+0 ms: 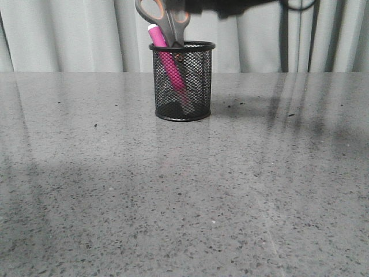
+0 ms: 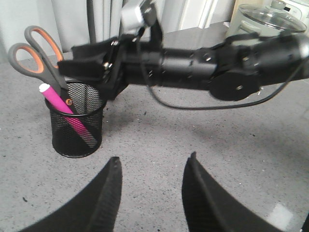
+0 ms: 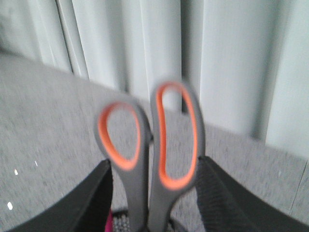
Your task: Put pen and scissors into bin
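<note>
round black mesh bin (image 1: 183,92) holds pink pen (image 1: 167,60), grey-orange scissors (image 1: 167,20).

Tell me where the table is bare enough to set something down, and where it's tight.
The table is bare in front of the bin and to both sides of it. It is crowded at the bin: the pen and scissors stand in it, and the right gripper has its fingers either side of the handles.
</note>
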Controlling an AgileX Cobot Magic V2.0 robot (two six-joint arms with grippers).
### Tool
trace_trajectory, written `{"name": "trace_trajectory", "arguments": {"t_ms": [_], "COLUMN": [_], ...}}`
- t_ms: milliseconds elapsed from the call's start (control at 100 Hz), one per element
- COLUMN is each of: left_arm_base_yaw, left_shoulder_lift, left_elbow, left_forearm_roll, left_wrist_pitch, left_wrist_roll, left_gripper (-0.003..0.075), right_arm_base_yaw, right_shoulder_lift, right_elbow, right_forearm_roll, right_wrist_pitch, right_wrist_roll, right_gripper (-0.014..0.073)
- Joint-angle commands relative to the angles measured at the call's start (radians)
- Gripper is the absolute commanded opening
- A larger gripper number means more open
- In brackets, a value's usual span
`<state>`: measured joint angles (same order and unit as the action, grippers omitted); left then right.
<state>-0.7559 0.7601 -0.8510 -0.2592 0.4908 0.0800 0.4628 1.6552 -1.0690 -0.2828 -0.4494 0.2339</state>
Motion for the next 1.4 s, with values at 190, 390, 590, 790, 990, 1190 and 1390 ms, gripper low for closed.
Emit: {"name": "trace_trajectory", "arguments": {"t_ms": [190,390,590,790,990,1190,1390], "left_arm_base_yaw": [-0.007,-0.007,-0.007,-0.007,-0.007,-0.007,-0.007], "left_shoulder_lift": [-0.037,-0.205,-0.4,-0.453,-0.451,-0.451,-0.451], "left_elbow": [0.019,0.212,0.368,0.431,0.434,0.434,0.434], "left_forearm_roll": [0.051,0.081,0.075,0.069,0.062,0.062,0.062], "left_wrist_pitch": [-0.155,-0.313,-0.363,-0.356,-0.356,-0.356,-0.356], "left_wrist_roll": [-0.006,-0.022,-0.043,-0.043,-0.043,-0.043,-0.043], "left_gripper": [0.0189,0.0055,-0.002,-0.002,-0.002,-0.002,-0.002], "right_arm_base_yaw": [-0.001,-0.003,-0.003,-0.003,-0.003,-0.003,-0.003], "right_shoulder_lift": [-0.353,-0.662,-1.005,-1.242,-1.354,-1.36,-1.36], "right_elbow": [0.004,0.203,0.402,0.492,0.535,0.535,0.535], "right_forearm_roll": [-0.025,-0.107,-0.129,-0.125,-0.125,-0.125,-0.125], "right_wrist_pitch": [0.089,0.164,0.512,0.72,0.725,0.725,0.725], "right_wrist_roll": [0.008,0.008,0.008,0.008,0.008,0.008,0.008], "right_gripper": [0.0042,-0.0067,-0.0067,-0.0068,-0.0068,-0.0068,-0.0068]}}
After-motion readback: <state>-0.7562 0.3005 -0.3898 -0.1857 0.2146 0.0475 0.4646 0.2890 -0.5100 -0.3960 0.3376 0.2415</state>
